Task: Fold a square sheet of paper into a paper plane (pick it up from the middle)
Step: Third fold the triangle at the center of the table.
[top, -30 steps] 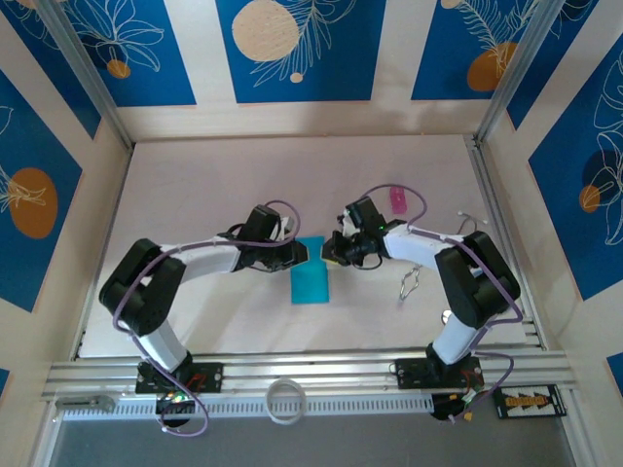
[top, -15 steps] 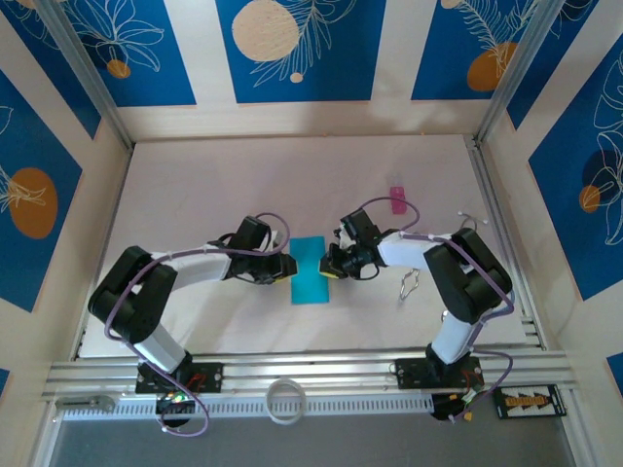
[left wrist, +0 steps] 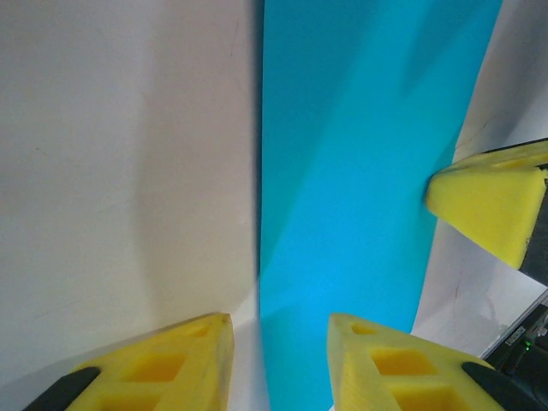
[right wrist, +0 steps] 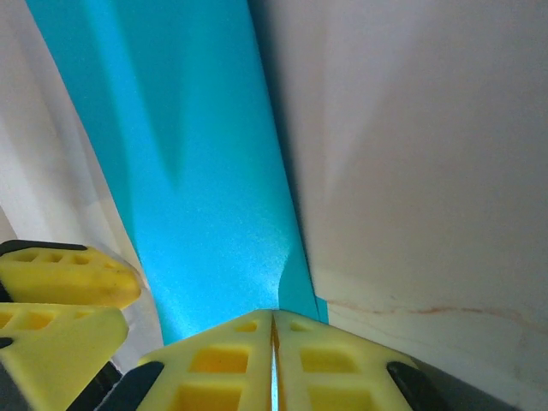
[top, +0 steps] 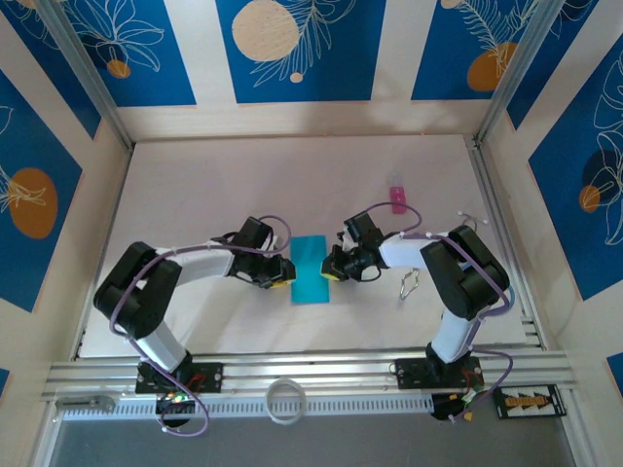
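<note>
Right gripper: yellow fingers pressed flat together, no gap. The right long edge of the square sheet of paper runs into the right-hand finger, to the right of the seam between them. A pinch on that edge is not clear.

Left gripper: fingers spread, with a clear gap. The paper's left long edge passes up through that gap, one finger over the bare table, the other over cyan. Nothing is gripped on this side.

Paper: shows as a narrow strip, not a full square, lying on the table between the two grippers. Its long axis runs from the arm bases toward the far wall. The grippers face each other across its short axis, at about mid-length. A diagonal change of tone crosses the surface in the left wrist view; crease or shadow, cannot tell.

Key relation: the paper lies inward of each gripper, to the right of the left one and to the left of the right one. Neither arm is nearer, since both are at an edge.

Judgement: the coming move likely turns on the short axis. Either the left fingers close on the edge they straddle, or the right carries its edge across, which would make a fold parallel to the long axis. A thin sheet may slide.

Small pink object: well apart, far right of the table.
</note>
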`<state>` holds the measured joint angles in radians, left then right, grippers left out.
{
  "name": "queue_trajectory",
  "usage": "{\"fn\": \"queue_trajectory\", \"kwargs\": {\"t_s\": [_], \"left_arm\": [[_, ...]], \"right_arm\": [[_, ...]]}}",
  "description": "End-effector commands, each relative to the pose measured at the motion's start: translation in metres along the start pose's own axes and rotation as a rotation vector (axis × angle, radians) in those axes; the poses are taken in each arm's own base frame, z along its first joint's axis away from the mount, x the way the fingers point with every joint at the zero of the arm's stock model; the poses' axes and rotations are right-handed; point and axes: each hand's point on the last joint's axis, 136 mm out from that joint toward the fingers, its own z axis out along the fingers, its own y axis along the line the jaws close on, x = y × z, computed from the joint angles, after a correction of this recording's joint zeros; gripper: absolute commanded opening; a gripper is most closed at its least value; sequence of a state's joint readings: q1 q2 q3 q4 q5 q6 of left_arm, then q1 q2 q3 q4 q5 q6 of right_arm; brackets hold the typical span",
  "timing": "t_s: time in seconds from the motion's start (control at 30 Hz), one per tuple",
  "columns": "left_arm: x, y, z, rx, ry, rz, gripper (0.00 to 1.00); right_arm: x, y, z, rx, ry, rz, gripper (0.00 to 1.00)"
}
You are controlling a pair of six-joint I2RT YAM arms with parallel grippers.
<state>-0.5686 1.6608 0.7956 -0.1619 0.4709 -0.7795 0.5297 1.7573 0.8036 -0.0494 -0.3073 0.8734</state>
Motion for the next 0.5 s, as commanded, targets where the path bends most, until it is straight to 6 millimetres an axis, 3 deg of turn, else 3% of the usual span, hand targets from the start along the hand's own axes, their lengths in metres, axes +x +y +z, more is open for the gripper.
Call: {"fn": "queue_trajectory", "kwargs": {"t_s": [0.0, 0.47], "left_arm": [[0.0013, -0.0001, 0.0015, 0.005, 0.033, -0.026, 0.32], [-0.0061, -0.0078, 0.0046, 0.07, -0.012, -0.045, 0.2]], "right_arm": [[0.0106, -0.0315, 0.0062, 0.094, 0.025, 0.074, 0.11], [0.0109, -0.0339, 0.0072, 0.102, 0.031, 0.082, 0.1]]}}
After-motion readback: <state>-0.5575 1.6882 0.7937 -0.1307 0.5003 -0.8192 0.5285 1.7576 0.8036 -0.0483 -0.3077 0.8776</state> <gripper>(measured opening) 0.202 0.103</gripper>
